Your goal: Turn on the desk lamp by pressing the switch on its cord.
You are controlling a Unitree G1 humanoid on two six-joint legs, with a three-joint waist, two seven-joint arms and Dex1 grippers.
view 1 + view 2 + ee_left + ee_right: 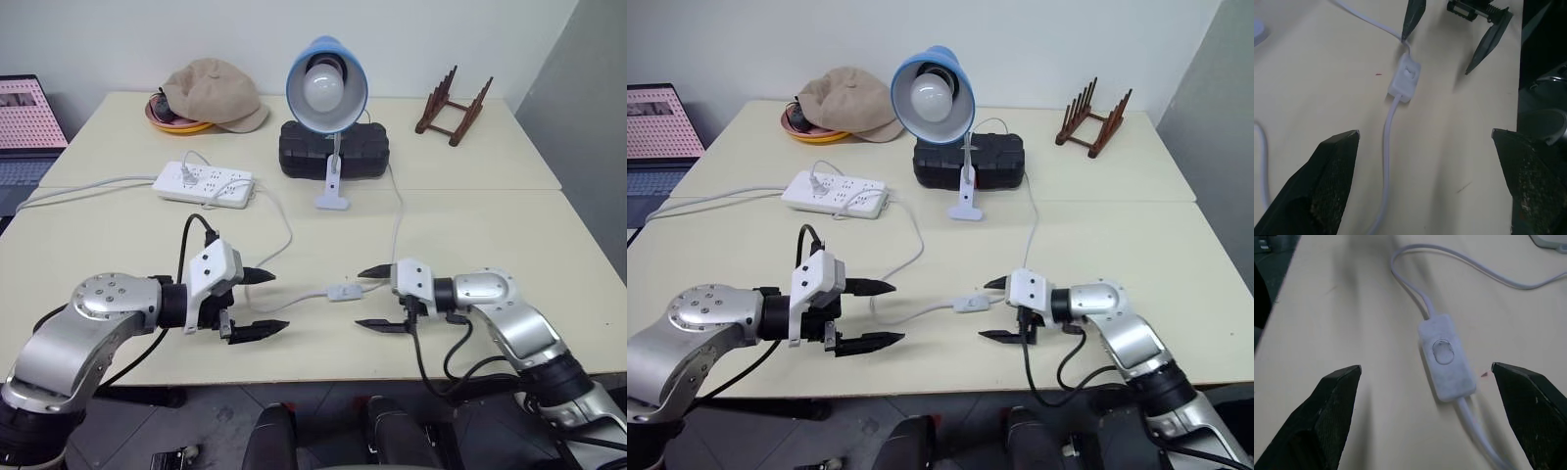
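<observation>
Both grippers flank the switch, jaws spread, nothing held.

The switch (345, 292) lies flat on the table (509, 235) near its front edge, between the two grippers. Its long axis runs roughly 9-to-3 in the head view, the cord (397, 220) leaving both ends: one run climbs toward 12 to the lamp (326, 88), which looks unlit. Right gripper (377, 299) sits just beside the switch at its 3 o'clock, pointing toward 9, one finger above the cord line, one below; not touching, as far as I can tell. Left gripper (257, 304) stands farther off at 9, pointing toward 3. Right arm is the nearer; my read is that it presses, closing across the rocker on top.
</observation>
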